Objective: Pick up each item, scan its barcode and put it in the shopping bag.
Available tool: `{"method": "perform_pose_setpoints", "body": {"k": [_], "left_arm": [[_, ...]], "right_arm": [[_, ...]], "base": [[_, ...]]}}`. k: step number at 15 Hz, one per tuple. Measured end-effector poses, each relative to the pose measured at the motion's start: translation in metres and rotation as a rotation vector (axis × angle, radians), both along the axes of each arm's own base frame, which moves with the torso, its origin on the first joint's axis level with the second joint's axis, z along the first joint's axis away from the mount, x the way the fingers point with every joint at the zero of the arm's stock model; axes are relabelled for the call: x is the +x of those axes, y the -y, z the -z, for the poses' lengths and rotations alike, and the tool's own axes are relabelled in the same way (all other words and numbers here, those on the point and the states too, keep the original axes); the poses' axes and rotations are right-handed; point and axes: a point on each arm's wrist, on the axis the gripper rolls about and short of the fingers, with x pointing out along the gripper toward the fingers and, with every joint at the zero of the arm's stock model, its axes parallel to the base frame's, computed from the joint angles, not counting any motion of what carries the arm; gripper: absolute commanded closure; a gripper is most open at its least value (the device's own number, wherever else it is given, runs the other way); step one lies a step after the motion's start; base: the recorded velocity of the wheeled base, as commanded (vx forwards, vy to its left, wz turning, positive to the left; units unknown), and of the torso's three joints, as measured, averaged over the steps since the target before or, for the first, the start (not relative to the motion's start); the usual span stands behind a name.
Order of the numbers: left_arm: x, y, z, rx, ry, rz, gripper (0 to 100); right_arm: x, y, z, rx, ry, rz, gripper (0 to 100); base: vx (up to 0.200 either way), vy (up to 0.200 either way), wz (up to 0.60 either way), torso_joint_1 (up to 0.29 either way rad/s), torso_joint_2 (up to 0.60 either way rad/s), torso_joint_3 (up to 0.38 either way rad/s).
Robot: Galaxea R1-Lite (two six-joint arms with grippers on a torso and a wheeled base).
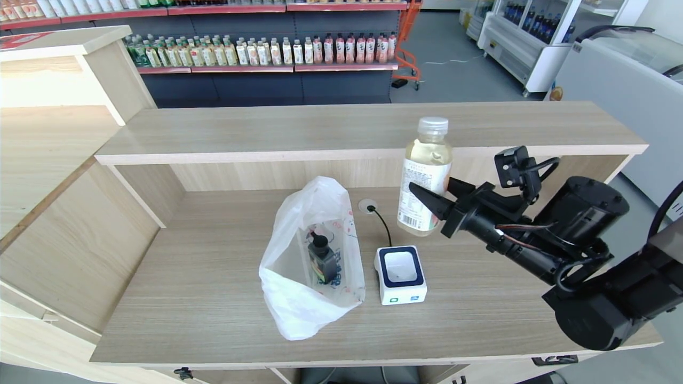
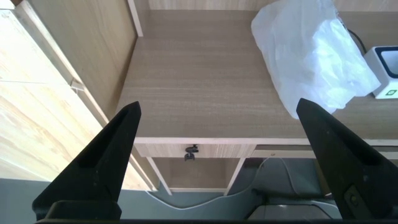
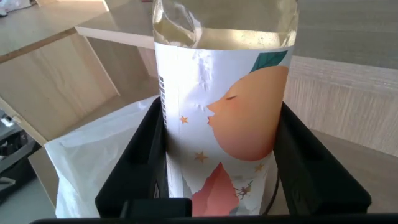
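Gripping one bottle [image 1: 425,176], right pincer [image 1: 432,188] near one scanner [image 1: 400,273], one shopping bag [image 1: 299,304], left pincer [image 2: 217,104] wide

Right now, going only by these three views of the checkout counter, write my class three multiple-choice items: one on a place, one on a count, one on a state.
1. Where does the scanner stand relative to the shopping bag?
A. Inside it.
B. On the counter, on the robot's right of it.
C. On the robot's left of it.

2. How many items show inside the bag?
A. None.
B. One.
C. Three.

3. What state is the drink bottle in?
A. Lying flat.
B. Standing in the bag.
C. Held upright in the right claw.

Answers:
1 B: in the head view the scanner sits beside the bag, on the right arm's side.
2 B: a single dark bottle shows through the bag's mouth.
3 C: the claw clamps the labelled body, with the cap on top.
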Motion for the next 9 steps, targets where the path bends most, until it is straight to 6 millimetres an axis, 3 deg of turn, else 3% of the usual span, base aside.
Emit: {"method": "perform_pose_setpoints", "body": {"k": [2,6,9], "left_arm": [[0.0,0.0,0.0,0.0,0.0,0.0,0],[0.0,0.0,0.0,0.0,0.0,0.0,0],[0.0,0.0,0.0,0.0,0.0,0.0,0]], "right_arm": [[-0.005,0.002,0.003,-0.006,-0.019,0.003,100],[-0.021,0.004,0.004,0.004,-0.069,-0.019,100],[-0.033,0.004,0.005,0.006,-0.192,-0.048,100]], "base": [[0.0,0.0,0.0,0.0,0.0,0.0],[0.0,0.2,0.0,-0.006,0.0,0.002],[0.0,0.0,0.0,0.0,0.0,0.0]]}}
